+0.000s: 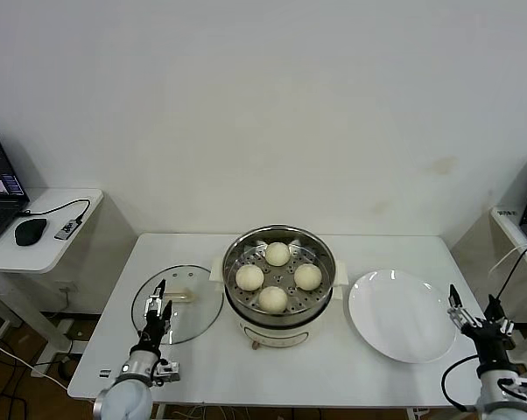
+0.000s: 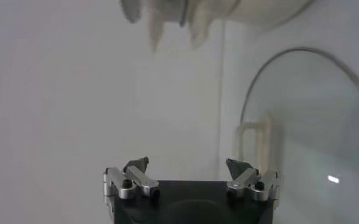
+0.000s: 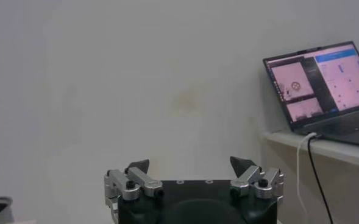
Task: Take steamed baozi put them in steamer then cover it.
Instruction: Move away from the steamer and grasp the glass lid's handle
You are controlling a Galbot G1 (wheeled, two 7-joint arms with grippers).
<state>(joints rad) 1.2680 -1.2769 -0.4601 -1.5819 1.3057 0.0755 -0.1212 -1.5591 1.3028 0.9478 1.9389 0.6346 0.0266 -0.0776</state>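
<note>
The steamer (image 1: 320,293) stands mid-table, uncovered, a shiny steel pot on a cream base. Four baozi lie on its perforated tray: at the back (image 1: 277,254), left (image 1: 249,277), right (image 1: 307,276) and front (image 1: 273,299). The cover (image 1: 198,319), clear glass with a beige handle (image 1: 183,296), lies flat on the table left of the steamer. It also shows in the left wrist view (image 2: 313,122). My left gripper (image 1: 157,303) is open and empty in the air over the cover. My right gripper (image 1: 472,304) is open and empty at the table's front right (image 3: 190,164).
An empty white plate (image 1: 399,315) lies right of the steamer, beside my right gripper. A side table with a mouse (image 1: 30,231) and a laptop stands at the left. Another laptop (image 3: 322,85) sits on a shelf at the right.
</note>
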